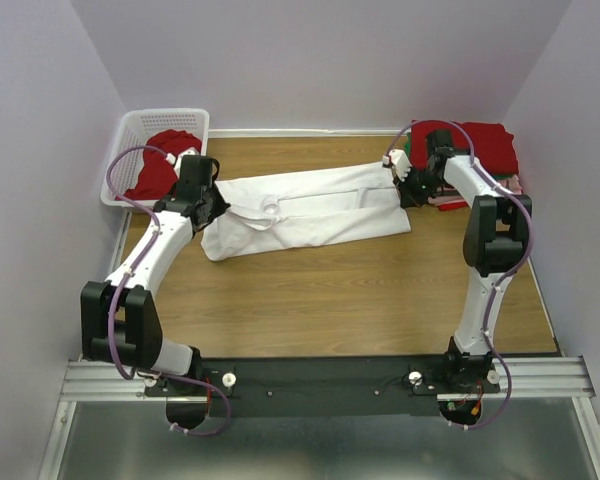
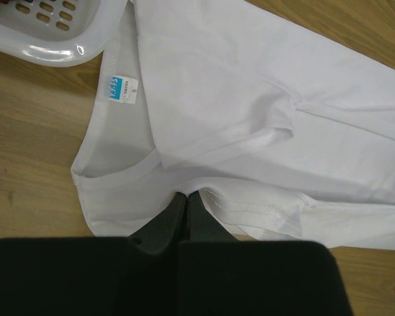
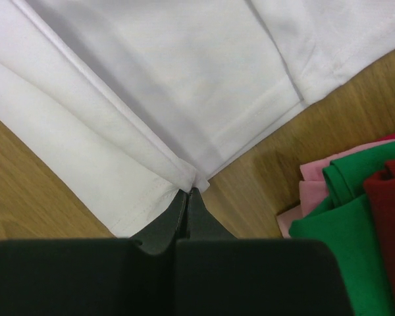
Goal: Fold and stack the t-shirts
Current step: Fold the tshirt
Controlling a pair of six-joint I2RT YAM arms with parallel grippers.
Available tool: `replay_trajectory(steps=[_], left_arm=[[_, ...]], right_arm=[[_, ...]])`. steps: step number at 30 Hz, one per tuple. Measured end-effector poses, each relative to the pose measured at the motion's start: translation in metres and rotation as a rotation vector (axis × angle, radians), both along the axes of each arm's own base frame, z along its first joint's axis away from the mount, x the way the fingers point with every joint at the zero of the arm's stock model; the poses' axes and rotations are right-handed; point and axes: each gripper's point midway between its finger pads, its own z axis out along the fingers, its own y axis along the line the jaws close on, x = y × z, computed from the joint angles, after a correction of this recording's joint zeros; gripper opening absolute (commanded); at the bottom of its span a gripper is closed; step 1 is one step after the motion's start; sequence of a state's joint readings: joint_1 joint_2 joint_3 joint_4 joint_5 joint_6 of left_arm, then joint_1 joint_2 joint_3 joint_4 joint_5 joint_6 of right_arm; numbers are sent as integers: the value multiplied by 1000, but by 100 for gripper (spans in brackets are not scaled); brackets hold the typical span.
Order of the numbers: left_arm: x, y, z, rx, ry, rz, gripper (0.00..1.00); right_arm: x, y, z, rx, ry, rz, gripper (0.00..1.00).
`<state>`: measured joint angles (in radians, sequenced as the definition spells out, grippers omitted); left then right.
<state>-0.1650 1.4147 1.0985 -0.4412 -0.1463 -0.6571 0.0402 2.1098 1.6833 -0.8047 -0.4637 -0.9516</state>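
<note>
A white t-shirt (image 1: 310,210) lies stretched across the table, folded lengthwise, with its collar to the left. In the left wrist view its blue neck label (image 2: 121,88) shows beside the collar. My left gripper (image 2: 186,194) is shut, pinching the white t-shirt (image 2: 250,85) just below the neckline. My right gripper (image 3: 187,191) is shut on a folded corner of the white t-shirt (image 3: 184,79) at the hem end. From above, the left gripper (image 1: 212,205) and right gripper (image 1: 408,185) sit at opposite ends of the shirt. Folded red (image 1: 485,145), green (image 3: 342,217) and pink (image 3: 313,191) t-shirts are stacked at the far right.
A white lattice basket (image 1: 130,150) stands at the far left corner, holding crumpled red cloth (image 1: 165,160); its rim (image 2: 66,39) lies close to the shirt's collar. Purple walls close in the table on three sides. Bare wood lies in front of the shirt.
</note>
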Motion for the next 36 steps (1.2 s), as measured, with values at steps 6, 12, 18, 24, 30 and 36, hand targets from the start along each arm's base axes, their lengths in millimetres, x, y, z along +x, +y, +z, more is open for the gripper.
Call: replay_trajectory(steps=[6, 12, 18, 24, 30, 36], left_arm=[[12, 2, -7, 14, 18, -4, 0], [26, 1, -5, 28, 14, -19, 0], [43, 0, -6, 55, 18, -43, 0], [48, 1, -19, 85, 51, -69, 0], [56, 1, -22, 112, 61, -98, 0], [64, -1, -20, 131, 54, -135, 0]], right_arm=[[9, -2, -2, -11, 2, -35, 0], [11, -3, -7, -23, 15, -56, 0], [14, -3, -6, -26, 13, -65, 0], [14, -2, -6, -26, 14, -67, 1], [14, -2, -8, -32, 17, -68, 1], [14, -3, -10, -35, 19, -72, 1]])
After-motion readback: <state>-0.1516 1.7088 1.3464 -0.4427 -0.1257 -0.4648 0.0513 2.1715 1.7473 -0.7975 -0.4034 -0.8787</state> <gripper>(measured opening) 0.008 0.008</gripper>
